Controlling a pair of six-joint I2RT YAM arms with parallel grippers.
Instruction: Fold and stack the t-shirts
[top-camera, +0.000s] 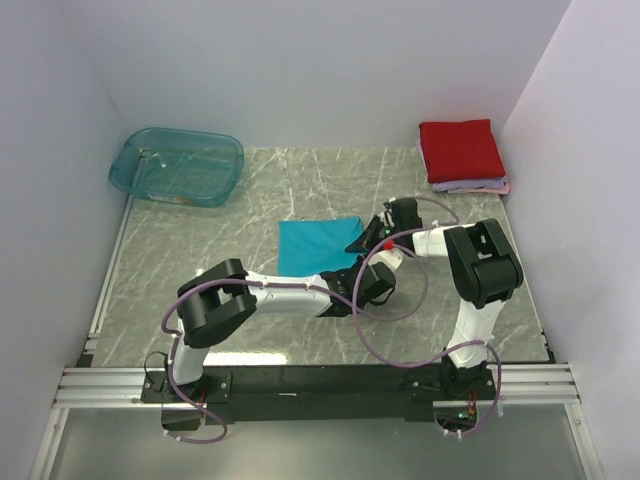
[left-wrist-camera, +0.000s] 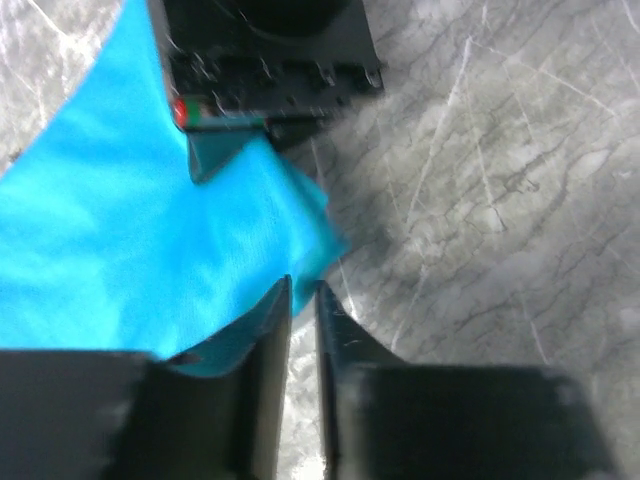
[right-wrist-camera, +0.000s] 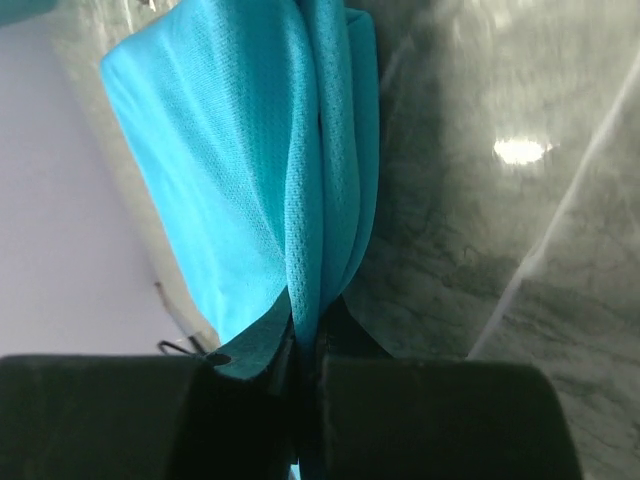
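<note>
Top external view: the teal t-shirt (top-camera: 318, 243) lies folded into a flat rectangle at the centre of the marbled tabletop (top-camera: 200, 270); the red t-shirt (top-camera: 460, 148) sits folded square on top of the lilac t-shirt (top-camera: 478, 186) in the far right corner, well apart from the teal one; a see-through teal tub (top-camera: 178, 165) stands in the far left corner. Both arms reach to the right edge of the teal t-shirt; the right hand (top-camera: 360, 240) meets that edge at its far part; the left hand (top-camera: 355, 268) is just beside the near right corner.

Left wrist view: the teal t-shirt (left-wrist-camera: 120, 250) fills the left half of the frame, its corner pointing right over the tabletop (left-wrist-camera: 480, 200); the left hand's fingers (left-wrist-camera: 260, 380) stand a narrow slit apart, with pale tabletop showing through the slit and no cloth between them; the cloth's edge passes behind the left-side finger, and whether it touches cannot be told. The black body of the right hand, with a red light, sits at the top of the frame over the cloth.

Right wrist view: the right hand's fingers (right-wrist-camera: 420, 420) are closed together on the teal t-shirt (right-wrist-camera: 250, 180); the cloth gathers into vertical folds that run straight down into the grip; the rest fans out upward and to the left, above the tabletop (right-wrist-camera: 480, 250).
</note>
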